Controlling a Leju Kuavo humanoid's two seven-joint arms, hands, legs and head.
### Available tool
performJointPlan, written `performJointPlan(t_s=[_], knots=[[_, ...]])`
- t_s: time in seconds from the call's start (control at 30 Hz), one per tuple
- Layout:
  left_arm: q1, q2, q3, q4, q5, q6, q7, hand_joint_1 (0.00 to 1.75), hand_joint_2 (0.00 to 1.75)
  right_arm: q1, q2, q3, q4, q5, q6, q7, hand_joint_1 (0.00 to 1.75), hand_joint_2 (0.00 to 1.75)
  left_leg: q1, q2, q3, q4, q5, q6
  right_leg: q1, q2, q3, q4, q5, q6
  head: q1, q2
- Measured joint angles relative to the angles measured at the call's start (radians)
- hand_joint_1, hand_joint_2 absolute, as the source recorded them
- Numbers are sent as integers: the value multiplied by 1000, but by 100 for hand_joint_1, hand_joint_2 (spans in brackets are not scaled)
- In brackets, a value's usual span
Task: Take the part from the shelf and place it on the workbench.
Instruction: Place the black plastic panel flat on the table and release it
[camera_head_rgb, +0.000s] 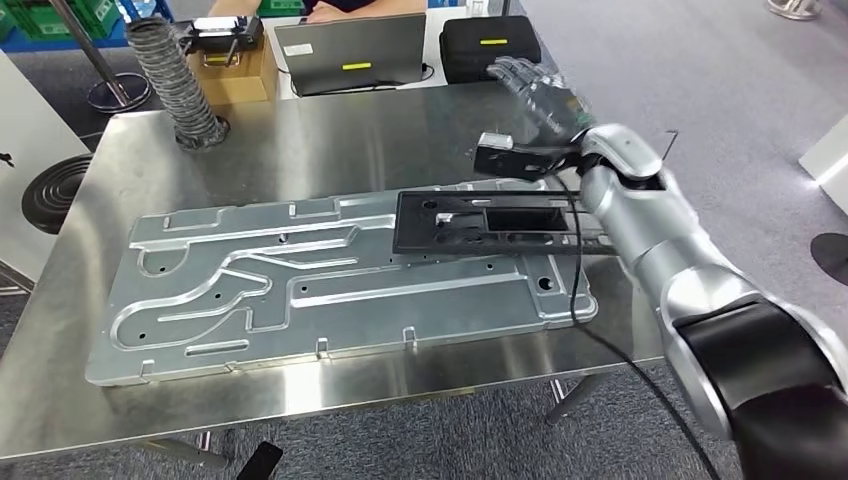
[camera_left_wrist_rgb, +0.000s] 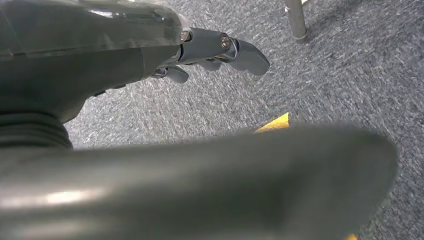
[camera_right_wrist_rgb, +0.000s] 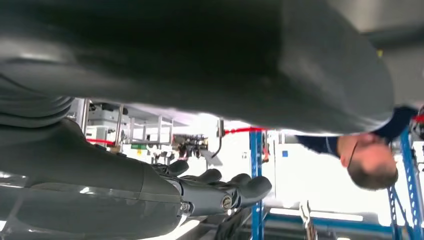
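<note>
The black part (camera_head_rgb: 487, 222), a flat rectangular frame with cut-out openings, lies on the right end of a large grey machined metal plate (camera_head_rgb: 300, 290). That plate rests flat on the steel surface (camera_head_rgb: 330, 135) and covers most of its near half.

The right robot hand (camera_head_rgb: 540, 92) is raised above the far right of the surface, beyond the black part and clear of it. Its fingers (camera_head_rgb: 515, 72) are spread and extended, holding nothing. In the right wrist view the same robot hand (camera_right_wrist_rgb: 220, 187) shows its fingers straight and apart. A black cable (camera_head_rgb: 578, 270) runs from the wrist area across the right end of the part and plate and off the near edge.

The left robot hand (camera_left_wrist_rgb: 210, 55) hangs over grey carpet floor (camera_left_wrist_rgb: 350, 75), fingers loosely extended with nothing in them; a metal leg (camera_left_wrist_rgb: 296, 20) stands near.

At the far edge of the surface sit a grey laptop (camera_head_rgb: 350, 52), a black case (camera_head_rgb: 487, 45), a cardboard box (camera_head_rgb: 235, 72) and a ribbed grey hose (camera_head_rgb: 180, 85) standing at far left. A person (camera_right_wrist_rgb: 370, 155) is visible in the right wrist view.
</note>
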Motion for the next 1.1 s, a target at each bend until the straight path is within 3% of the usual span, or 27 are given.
performJointPlan(t_s=[0.07,0.1,0.13,0.2,0.27,0.33,0.47,0.53,0.57,0.67,0.7,0.73,0.8,0.87,0.93,1.0,1.03,1.1], knots=[[4,0,0,0,3,0,1,0,0,-16,-10,-9,-17,-8,22,-4,0,0,2,0,-47,102,-31,-5,0,1,0,2,-1,-1,0,0],[6,0,0,0,4,1,1,0,0,-22,-16,-12,-26,-11,32,-6,0,0,3,0,-48,102,-18,-6,0,2,1,3,-2,1,0,0],[6,1,0,0,5,1,1,0,0,-29,-23,-14,-35,-15,40,-7,0,0,5,1,-30,61,13,-7,-1,2,1,7,-4,3,0,0],[7,1,0,0,7,2,1,0,0,-50,-38,-18,-52,-24,57,-11,0,0,8,1,33,-74,76,-6,-1,3,-2,18,-11,12,0,0],[8,0,0,0,8,3,0,0,0,-71,-54,-21,-62,-34,70,-15,0,0,7,0,67,-149,95,3,2,4,-9,29,-16,22,0,0],[9,0,0,1,8,4,0,0,0,-79,-64,-23,-66,-40,76,-19,0,0,6,-1,67,-152,92,11,4,4,-14,31,-15,27,0,0],[11,0,0,1,8,4,0,0,0,-80,-67,-23,-68,-43,78,-21,0,0,5,-1,65,-152,92,13,4,4,-14,31,-14,29,0,0],[12,0,1,1,8,4,0,0,0,-81,-72,-23,-73,-48,79,-25,0,0,2,-2,64,-152,93,19,3,3,-12,28,-12,34,0,0],[12,0,1,1,8,5,0,0,0,-84,-83,-25,-76,-56,79,-30,0,0,3,-2,64,-155,96,28,1,3,-23,54,-30,41,0,0],[10,0,1,0,6,4,3,0,0,-92,-126,-29,-84,-82,74,-42,0,0,4,-3,64,-161,104,47,-2,2,-121,268,-134,58,0,0],[11,0,2,1,6,3,4,0,0,-91,-132,-29,-84,-87,71,-43,0,0,2,-3,64,-161,104,47,-2,2,-140,308,-142,57,0,0],[10,0,2,1,6,2,5,0,0,-90,-137,-29,-84,-89,69,-43,0,0,1,-3,64,-161,104,47,-1,2,-132,291,-123,54,0,0],[10,0,2,1,7,1,6,0,0,-95,-148,-29,-86,-93,67,-43,0,0,-2,-3,66,-161,104,47,3,2,-70,163,-56,39,0,0],[10,0,2,1,9,1,7,0,0,-106,-160,-29,-90,-98,66,-43,0,0,-7,-3,64,-161,104,44,11,0,-16,51,-18,26,0,0],[12,0,3,1,13,0,6,0,0,-112,-174,-28,-93,-103,67,-41,0,0,-8,-3,62,-163,106,37,17,-1,-6,25,-17,20,0,0],[14,1,3,1,15,-1,5,0,0,-113,-193,-27,-98,-114,67,-38,0,0,-9,-2,60,-159,100,28,10,-2,-1,14,-11,14,0,0],[15,2,3,0,15,-1,5,0,0,-113,-202,-27,-100,-122,67,-37,0,0,-10,-1,53,-141,85,23,6,-3,2,8,-7,10,0,0],[17,4,3,1,16,-2,4,0,0,-110,-222,-27,-105,-138,65,-37,0,0,-8,0,14,-45,30,14,2,-5,5,1,-4,5,0,0]])
